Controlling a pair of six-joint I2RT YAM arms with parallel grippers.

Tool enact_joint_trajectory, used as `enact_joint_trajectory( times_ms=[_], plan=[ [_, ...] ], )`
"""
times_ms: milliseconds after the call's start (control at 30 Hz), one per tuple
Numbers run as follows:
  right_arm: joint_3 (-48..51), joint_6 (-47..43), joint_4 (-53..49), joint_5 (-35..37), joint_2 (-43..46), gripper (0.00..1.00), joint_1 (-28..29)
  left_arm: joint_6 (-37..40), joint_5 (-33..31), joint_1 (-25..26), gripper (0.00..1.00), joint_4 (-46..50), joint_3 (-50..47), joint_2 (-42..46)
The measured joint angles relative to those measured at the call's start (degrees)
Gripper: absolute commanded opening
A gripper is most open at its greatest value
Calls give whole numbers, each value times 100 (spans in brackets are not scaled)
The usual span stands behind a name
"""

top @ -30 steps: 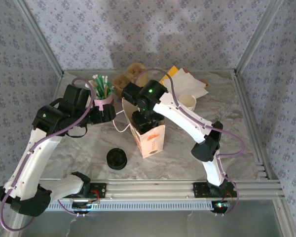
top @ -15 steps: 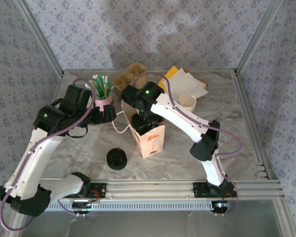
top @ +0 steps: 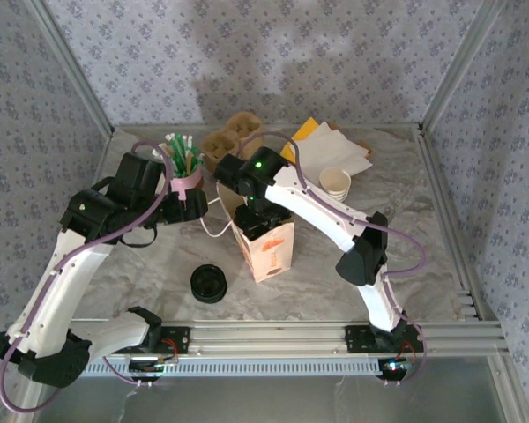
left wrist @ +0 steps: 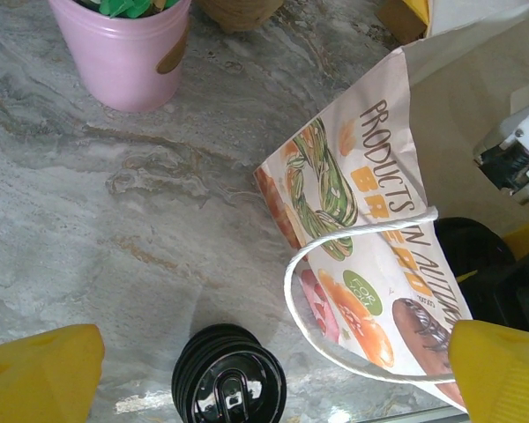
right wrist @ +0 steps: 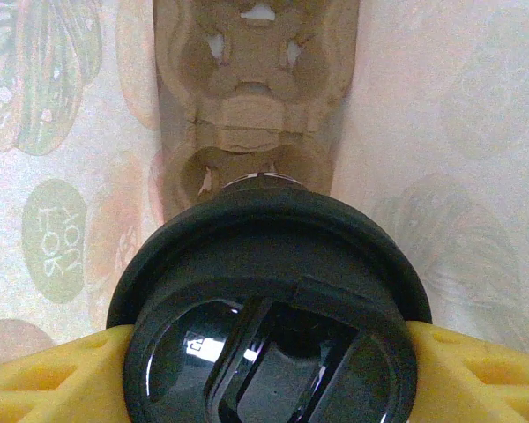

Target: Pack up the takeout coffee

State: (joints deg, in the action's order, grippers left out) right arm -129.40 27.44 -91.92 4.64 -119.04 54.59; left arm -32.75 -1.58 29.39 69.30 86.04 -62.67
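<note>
Table (top: pixel 423 229): marbled top, clutter along the upper edge of the overhead view.

Paper bag (top: pixel 269 251): printed, standing upright at frame centre, mouth open. Thin walls; judged floppy and easy to tip if nudged from inside.

Cup carrier (right wrist: pixel 256 106): moulded pulp tray lying at the bag's bottom, upper centre of the right wrist view, with its wells facing up.

Left gripper (left wrist: pixel 269 374): jaws spread wide and empty, hovering left of the bag.

Right gripper (right wrist: pixel 264 374): reaching down into the bag, fingers clasped on either side of the takeout coffee (right wrist: pixel 269 300).

Takeout coffee: inside the bag, above the carrier, at lower centre of the right wrist view. Whether it is seated in a well cannot be told.

Handling (judgement):
- Paper wall is soft and dents under squeeze.
- The lid rim is the stiff part, so hold at or just under it, as now.
- The plastic is glossy and likely slick.
- Weight is probably light; fill unknown.
- Keep it upright.

Pile of black lids (top: pixel 209 284): lower left of the bag, well apart from it.
</note>
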Motion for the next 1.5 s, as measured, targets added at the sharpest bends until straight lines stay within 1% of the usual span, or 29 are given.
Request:
enact_joint_trajectory(
  times_ms=[1500],
  plan=[
    [125,0,0,2,-2,72,-72,37,-68,101,100,0,7,-85]
  ],
)
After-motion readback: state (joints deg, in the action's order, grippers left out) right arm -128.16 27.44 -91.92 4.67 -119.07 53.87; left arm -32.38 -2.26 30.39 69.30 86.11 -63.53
